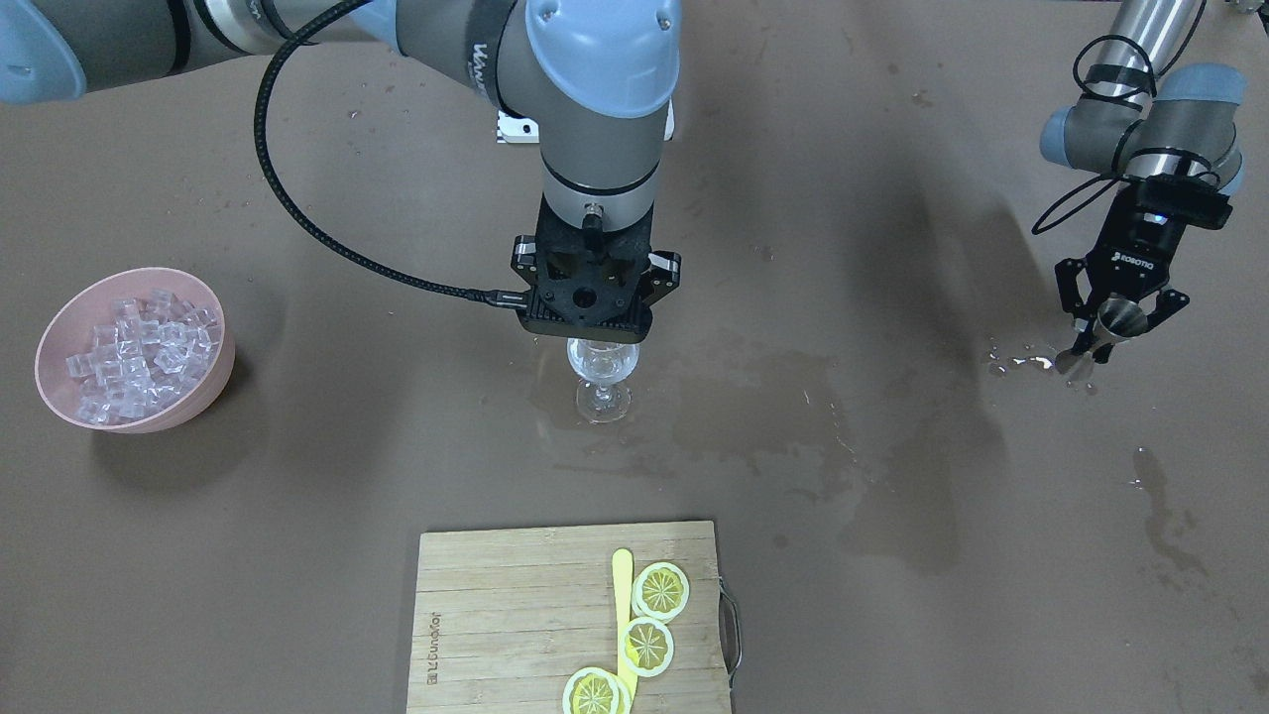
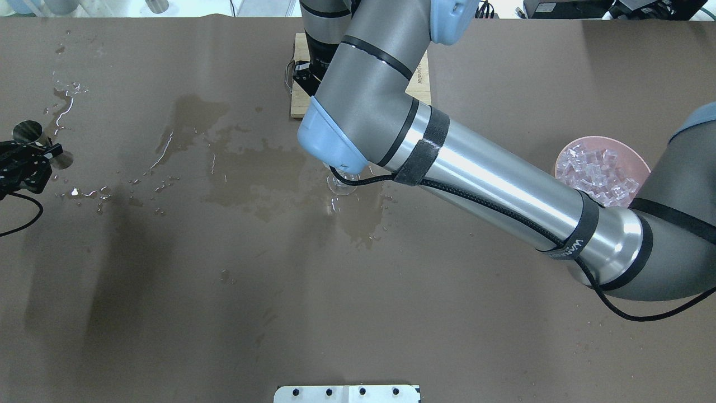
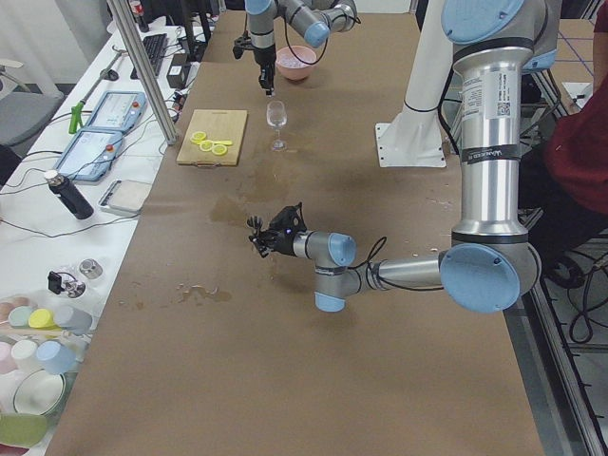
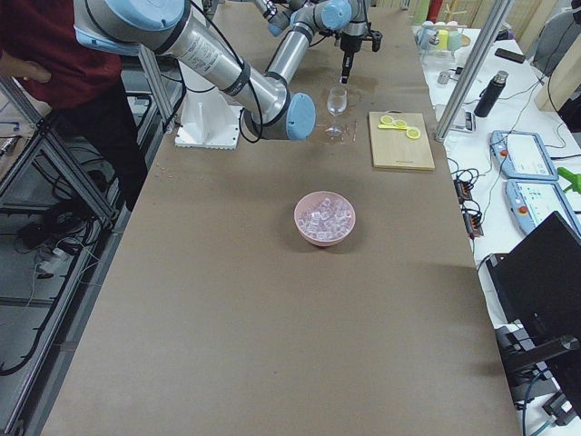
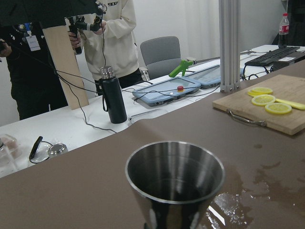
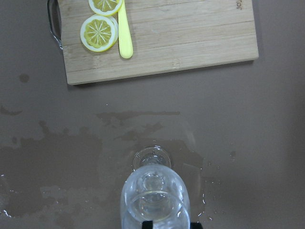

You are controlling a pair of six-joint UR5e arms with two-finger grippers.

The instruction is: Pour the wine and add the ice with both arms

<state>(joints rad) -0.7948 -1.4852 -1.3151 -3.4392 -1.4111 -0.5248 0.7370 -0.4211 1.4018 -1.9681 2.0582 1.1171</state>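
Brown paper covers the table [image 1: 892, 595], blotched with wet patches [image 1: 753, 416] around the middle. Nearest the front camera lies a wooden cutting board [image 1: 516, 605] with lemon slices [image 1: 661, 591] and a yellow stick [image 1: 623, 585] on it. Past the board the stemmed glass [image 1: 601, 382] stands upright in the damp area. The right gripper [image 1: 593, 332] hangs straight down just over its rim. Its body hides the fingers from the front camera, and I cannot tell whether they are apart, together, or pinching a cube. A faint line low in the glass in the right wrist view may be the wine [image 6: 153, 205], though I would not swear to it. Off to that arm's side sits the pink bowl [image 1: 213, 387], heaped with ice [image 1: 139, 352] and well apart from the glass. Farthest the other way, the left gripper [image 1: 1108, 327] is clamped on a steel measuring cup [image 5: 175, 179] that looks empty, low over a small puddle. I judge the ice step is in hand. To do it well I would centre over the rim, release low so nothing bounces out, and rise straight up clear of the thin glass.
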